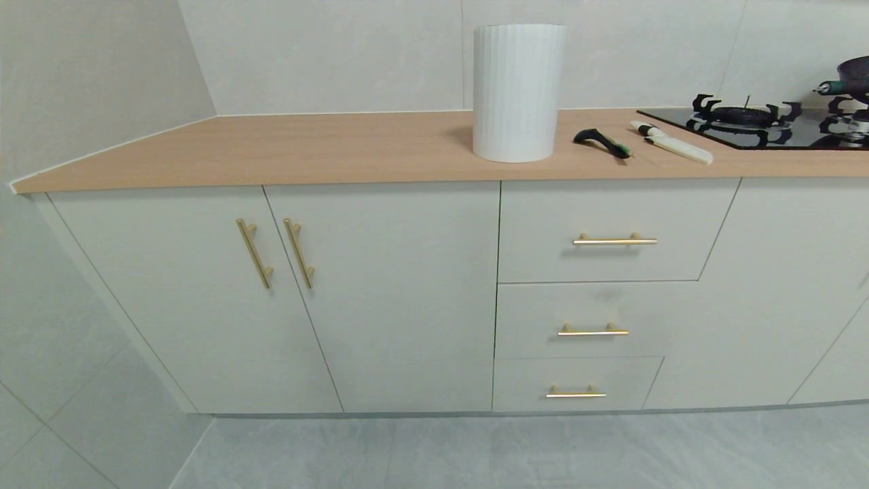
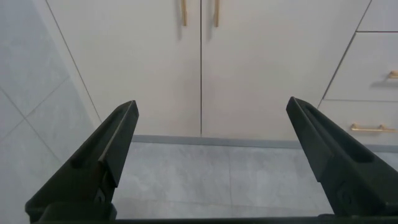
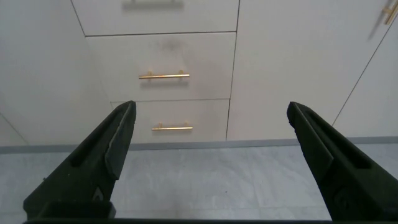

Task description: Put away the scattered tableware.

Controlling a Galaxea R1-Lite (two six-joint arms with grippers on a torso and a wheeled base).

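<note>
Tableware: two pieces lie loose on the wooden countertop (image 1: 305, 146), upper right of the head frame. One is a black-handled utensil (image 1: 601, 140) with a green tip, the other a white knife (image 1: 672, 142) just beside it, not touching.
Holder: a tall white ribbed canister (image 1: 519, 95) stands upright at top centre, just left of the black utensil (the likeliest home for both, I'd judge, though the drawers are candidates too).
Hob: a gas hob (image 1: 747, 125) with a dark pan (image 1: 852, 75) at the far upper right edge.
Left gripper (image 2: 210, 104): spread wide, nothing between the fingers, hanging low before the double cabinet doors (image 1: 271, 299) and the floor.
Right gripper (image 3: 210, 106): also gaping and empty-handed, down low facing the lower drawers (image 1: 590, 319).
Step in hand: the very start, by my reading. Nothing is picked up, and both arms sit well below the counter.
Next move: an arm must rise to counter height. The right one looks better placed, since both pieces sit right of centre. It should line up across the black handle, come down and close, keeping clear of the knife alongside.
</note>
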